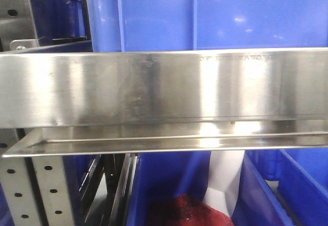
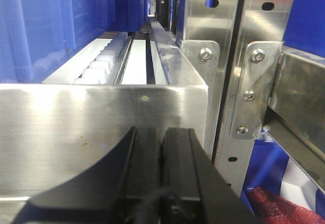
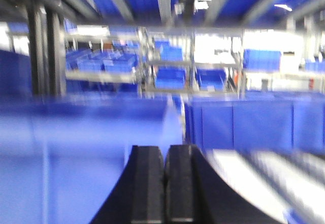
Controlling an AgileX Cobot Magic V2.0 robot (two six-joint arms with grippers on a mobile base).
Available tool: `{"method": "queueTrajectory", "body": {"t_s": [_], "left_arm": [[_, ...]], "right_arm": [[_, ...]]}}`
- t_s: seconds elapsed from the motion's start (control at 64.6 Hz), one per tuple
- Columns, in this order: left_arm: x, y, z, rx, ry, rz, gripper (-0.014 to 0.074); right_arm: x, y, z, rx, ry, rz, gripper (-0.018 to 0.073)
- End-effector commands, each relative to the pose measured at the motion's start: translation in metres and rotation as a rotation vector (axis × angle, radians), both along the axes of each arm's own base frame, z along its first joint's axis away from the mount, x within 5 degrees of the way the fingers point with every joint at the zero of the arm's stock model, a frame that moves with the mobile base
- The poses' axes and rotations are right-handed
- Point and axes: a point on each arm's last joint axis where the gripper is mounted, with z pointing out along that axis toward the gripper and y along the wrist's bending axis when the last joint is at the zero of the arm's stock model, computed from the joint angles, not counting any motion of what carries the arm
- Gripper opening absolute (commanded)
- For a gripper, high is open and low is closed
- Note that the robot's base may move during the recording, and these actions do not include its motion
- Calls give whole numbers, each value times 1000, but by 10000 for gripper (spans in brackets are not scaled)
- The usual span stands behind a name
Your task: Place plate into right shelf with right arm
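The plate is out of view in every frame. A brushed steel beam of the right shelf (image 1: 164, 87) spans the front view, with perforated grey uprights (image 1: 48, 190) at the lower left. In the left wrist view my left gripper (image 2: 162, 130) is shut with nothing between its fingers, close in front of a steel beam (image 2: 101, 117) and left of bolted uprights (image 2: 244, 56). My right gripper (image 3: 165, 148) is also shut and holds nothing. It points at blurred blue bins (image 3: 233, 122), and that whole view is smeared.
Blue bins (image 1: 215, 16) stand above the beam and another (image 1: 302, 185) below it, beside something dark red (image 1: 184, 213) and a white sheet (image 1: 225, 177). A white roller track (image 2: 104, 64) runs back behind the left gripper's beam. More racks with blue bins (image 3: 170, 74) stand far off.
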Motion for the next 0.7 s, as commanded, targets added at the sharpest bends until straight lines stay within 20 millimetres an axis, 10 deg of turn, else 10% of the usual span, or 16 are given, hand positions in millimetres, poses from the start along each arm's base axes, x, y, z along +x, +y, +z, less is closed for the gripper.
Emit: {"method": "queueTrajectory", "body": {"t_s": [0.0, 0.372, 0.682], "left_arm": [[0, 0, 5, -15, -84, -2, -47], [0, 0, 5, -15, -84, -2, -47], [0, 0, 5, -15, -84, -2, -47]], "right_arm": [[-1, -2, -12, 7, -84, -24, 55], [0, -3, -76, 8, -82, -41, 55], [2, -2, -83, 2, -6, -35, 55]]}}
